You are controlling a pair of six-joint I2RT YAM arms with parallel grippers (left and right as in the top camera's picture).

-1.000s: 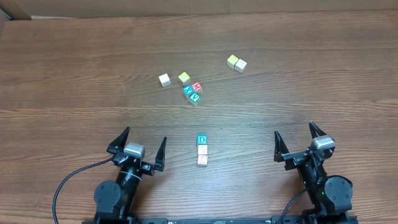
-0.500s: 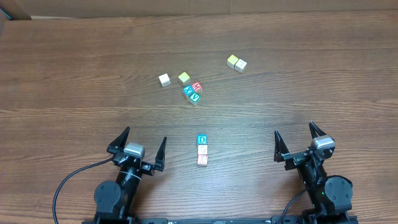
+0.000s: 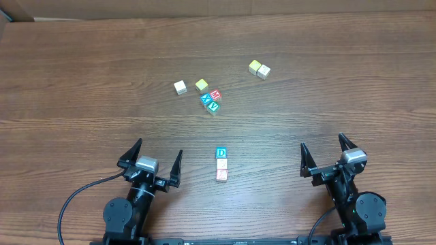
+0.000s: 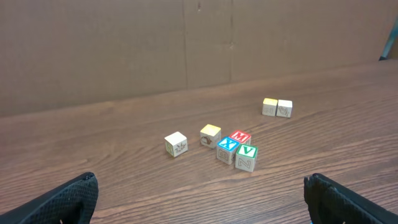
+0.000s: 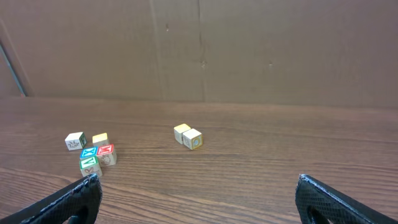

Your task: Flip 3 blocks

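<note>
- The table (image 3: 82, 82) is a brown, wood-grained top, and a flat cardboard wall (image 4: 112, 50) stands along its far edge.
- Near the front, between the two arms, three blocks sit touching in a short row running away from the robot. The blue D block (image 3: 221, 153) is farthest, the whitish block (image 3: 221, 164) is in the middle and the red-lettered block (image 3: 221, 175) is nearest.
- The left gripper (image 3: 160, 147) sits at the front left with its jaws spread wide and nothing between them.
- The right gripper (image 3: 321, 140) sits at the front right, just as wide and just as empty. Both are well apart from the row.
- Farther back, a blue X cube (image 3: 206, 99), a green V cube (image 3: 214, 106) and a red M cube (image 3: 216, 94) huddle together.
- A yellow-topped cube (image 3: 201, 85) and a white cube (image 3: 180, 87) lie near them, and a pair of cubes (image 3: 255, 67) lies off to the right.
- A black cable (image 3: 71, 201) loops out from the left gripper.
</note>
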